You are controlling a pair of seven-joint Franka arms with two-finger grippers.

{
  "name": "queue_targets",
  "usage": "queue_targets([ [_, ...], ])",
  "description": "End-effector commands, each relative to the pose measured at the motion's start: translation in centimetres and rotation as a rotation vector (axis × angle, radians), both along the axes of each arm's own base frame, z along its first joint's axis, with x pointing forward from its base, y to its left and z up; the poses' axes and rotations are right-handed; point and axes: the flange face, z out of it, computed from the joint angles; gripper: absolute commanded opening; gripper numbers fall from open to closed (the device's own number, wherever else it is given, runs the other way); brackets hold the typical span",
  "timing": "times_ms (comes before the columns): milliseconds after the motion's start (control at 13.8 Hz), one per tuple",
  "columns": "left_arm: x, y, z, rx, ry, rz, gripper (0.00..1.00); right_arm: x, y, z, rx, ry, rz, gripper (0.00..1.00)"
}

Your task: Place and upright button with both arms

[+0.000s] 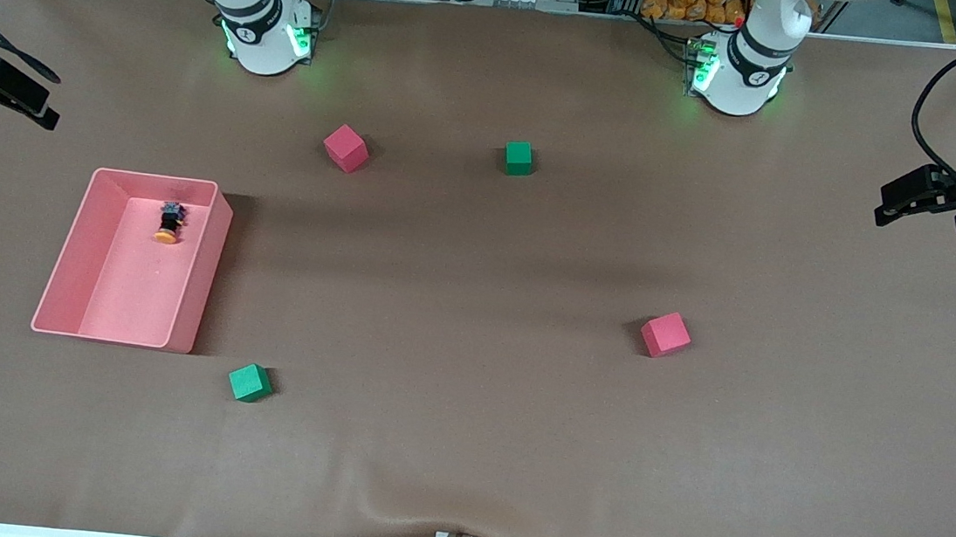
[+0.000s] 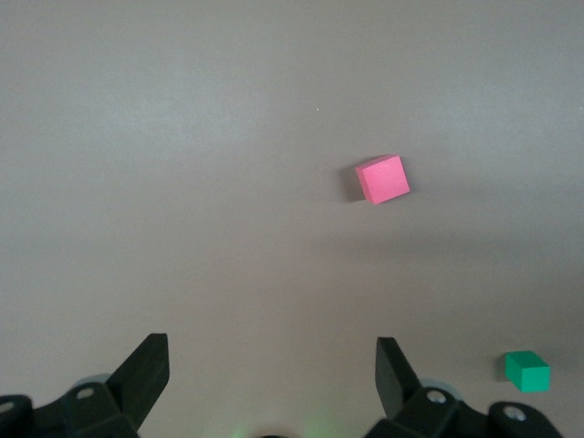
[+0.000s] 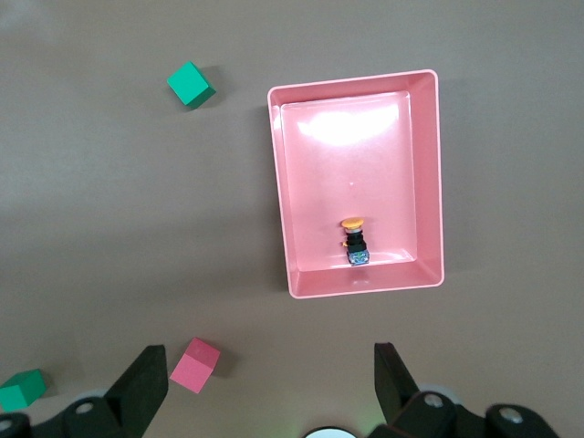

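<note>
We see the button (image 1: 169, 224) lying on its side in the pink tray (image 1: 66, 264), near the tray wall closest to the robot bases, orange cap toward the front camera. Tray sits at the right arm's end of the surface (image 1: 461, 442). Right gripper (image 3: 269, 379) hangs high over the tray area, jaws wide apart, holding nothing. Left gripper (image 2: 272, 372) is up at its own end, also spread wide & empty, w/ a red cube (image 2: 382, 179) below it. Both arms wait.
</note>
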Motion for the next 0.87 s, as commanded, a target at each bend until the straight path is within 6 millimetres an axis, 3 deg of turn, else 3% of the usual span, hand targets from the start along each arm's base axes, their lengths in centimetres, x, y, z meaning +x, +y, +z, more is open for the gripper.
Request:
queue_targets([
  [0,-0.4,0.47,0.78,0.016,-0.005,0.001,1.0,0.14,0.15,0.17,-0.001,-0.003,0.008,1.0],
  [798,-0.48,0.47,1.35,0.015,-0.025,0.002,1.0,0.18,0.4,0.0,-0.001,0.001,0.013,1.0],
])
